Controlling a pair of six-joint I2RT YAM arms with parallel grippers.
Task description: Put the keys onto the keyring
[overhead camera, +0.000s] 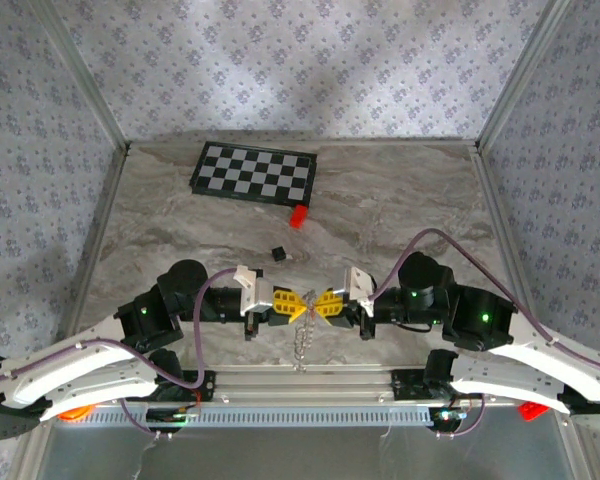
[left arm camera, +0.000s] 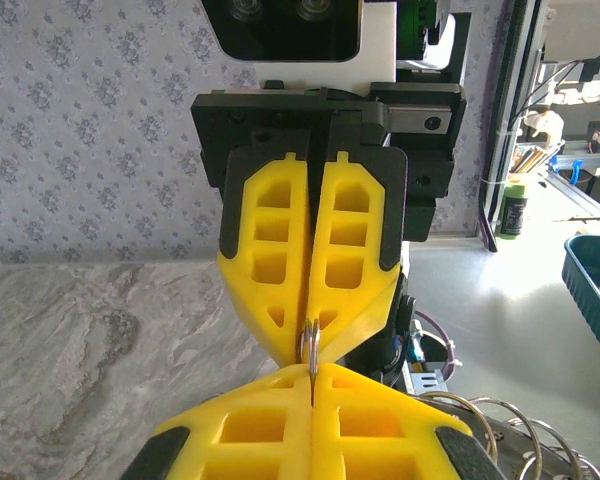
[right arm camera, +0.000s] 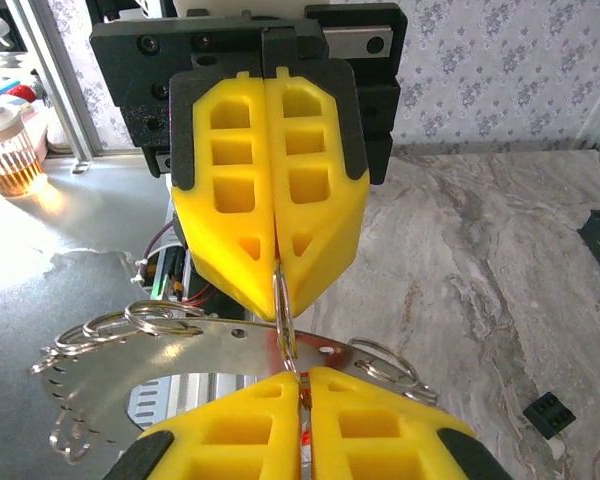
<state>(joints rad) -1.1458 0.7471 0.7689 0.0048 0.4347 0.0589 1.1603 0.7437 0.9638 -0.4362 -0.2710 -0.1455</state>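
My two grippers meet tip to tip high above the table's near edge. The left gripper (overhead camera: 298, 306) (left arm camera: 311, 378) is shut on a small split ring (right arm camera: 283, 305) of the keyring (right arm camera: 180, 345), a flat silvery arc with several rings that hangs below the tips (overhead camera: 302, 348). The right gripper (overhead camera: 322, 304) (right arm camera: 302, 378) is shut right against it, at the same ring's other end. A thin red sliver, the key (right arm camera: 305, 438), shows in the slit between the right fingers. Most of the key is hidden.
A bright red block (overhead camera: 298, 216) and a tiny black cube (overhead camera: 277, 254) lie on the marble table (overhead camera: 400, 210) behind the grippers. A checkerboard mat (overhead camera: 255, 172) lies at the back. Patterned walls close in three sides.
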